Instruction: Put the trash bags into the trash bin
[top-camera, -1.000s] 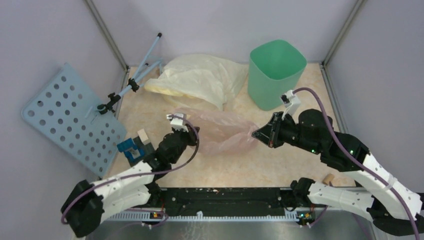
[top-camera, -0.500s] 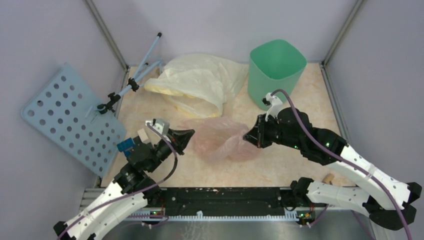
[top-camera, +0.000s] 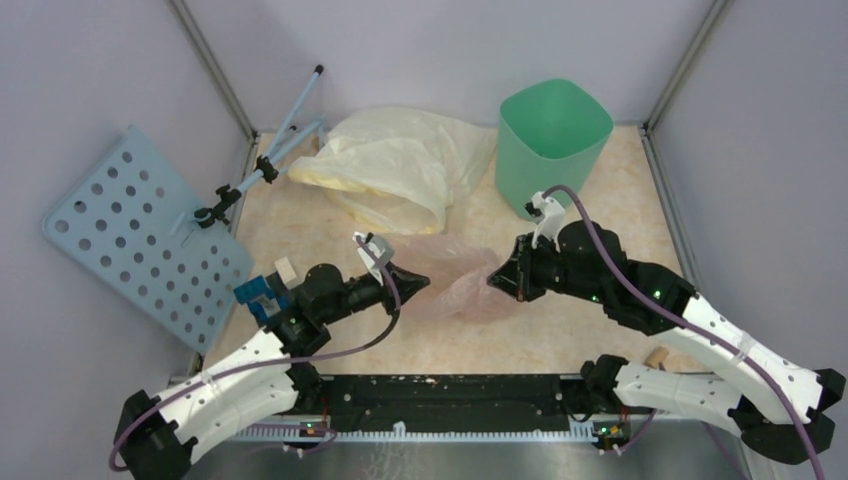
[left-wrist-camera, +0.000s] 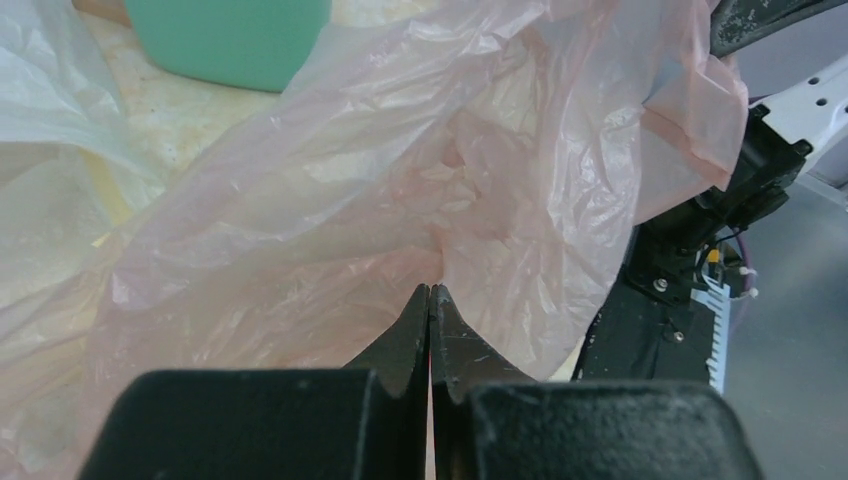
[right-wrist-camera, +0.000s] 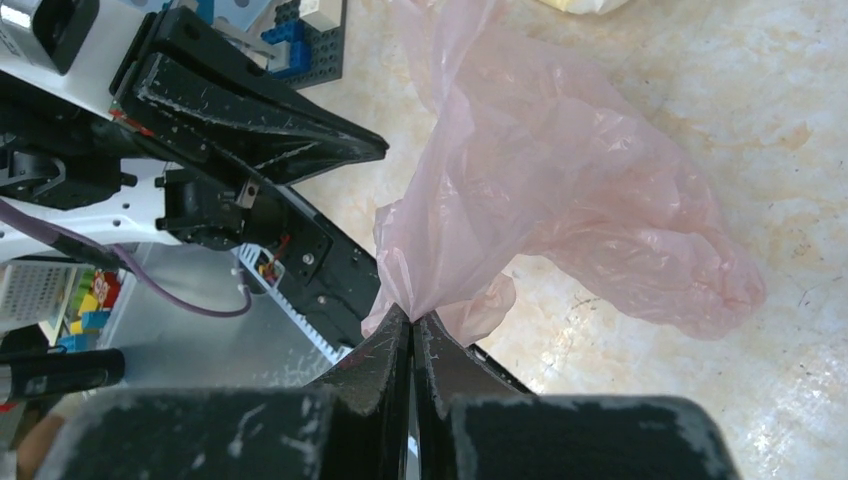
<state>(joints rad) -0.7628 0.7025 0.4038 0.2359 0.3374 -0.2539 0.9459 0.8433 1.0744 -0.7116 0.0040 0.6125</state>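
Jaws on your right gripper (right-wrist-camera: 412, 318) are pinched tight on a gathered corner of the trash bag (top-camera: 455, 275). The left gripper (left-wrist-camera: 431, 290) has its tips together just clear of the film, with no fold caught. The bag sags crumpled between them at mid-tabletop (top-camera: 520, 340), and the trash bin (top-camera: 552, 150) stands toward the far right corner. It's featherlight, limp, slippery stuff, so take bunched film, not a single layer, or it'll slide out.
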